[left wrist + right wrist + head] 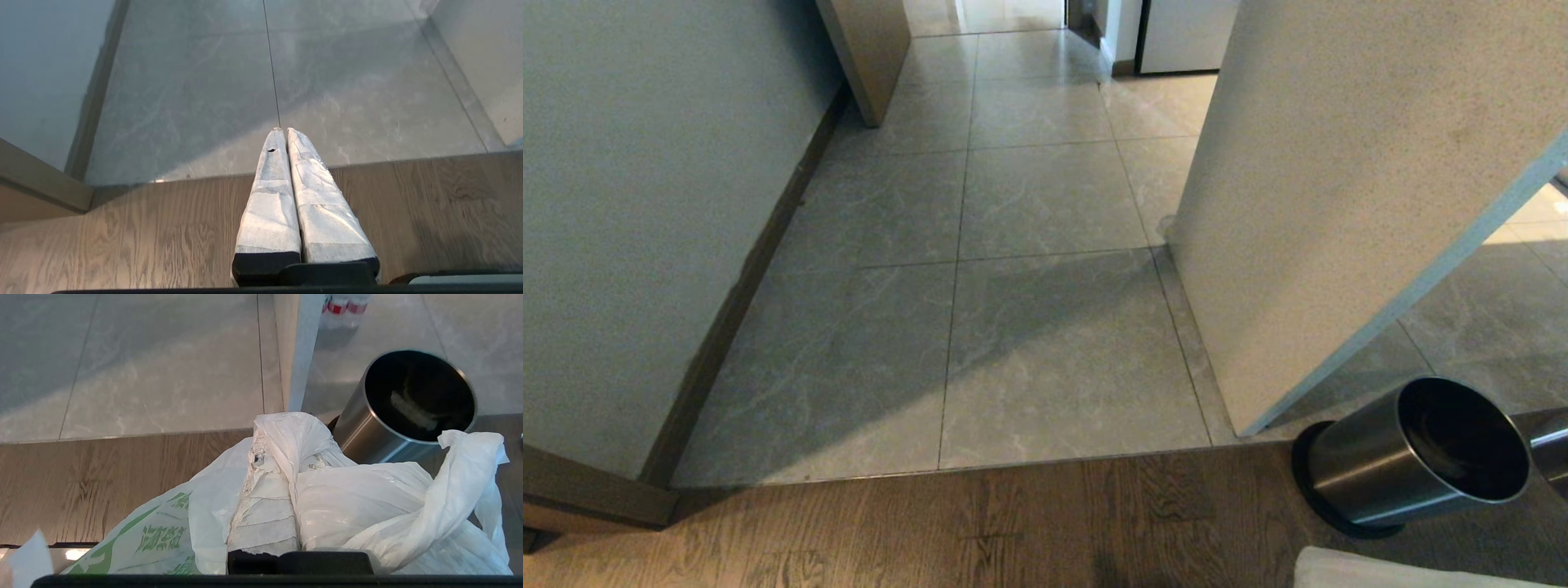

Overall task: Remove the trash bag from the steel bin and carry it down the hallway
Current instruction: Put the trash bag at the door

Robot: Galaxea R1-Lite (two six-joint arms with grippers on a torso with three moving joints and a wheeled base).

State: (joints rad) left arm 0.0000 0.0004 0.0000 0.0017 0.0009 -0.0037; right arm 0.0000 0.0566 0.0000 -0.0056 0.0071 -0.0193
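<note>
Right gripper (282,457) pinches the bag (367,506), seen only from its wrist. The head view shows the bin (1413,457) beside the hallway (1029,245). Left gripper (284,132) hangs pressed together, empty.

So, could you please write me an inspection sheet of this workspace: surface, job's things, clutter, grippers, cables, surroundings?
Surface: wood floor meets grey marble-pattern tiles at a straight edge.
Job's things: trash bag, white with green print, is out of the steel bin; the bin stands beside the end of a panel, its dark inside showing one pale scrap.
Clutter: red-and-white items on the tiles beyond the bin, too cut off to identify.
Grippers: right gripper shut on the bag's plastic; left gripper shut, holding nothing, above the floor.
Cables: nothing seen.
Surroundings: hallway runs ahead between a beige panel and a grey-blue wall with a dark skirting strip.
</note>
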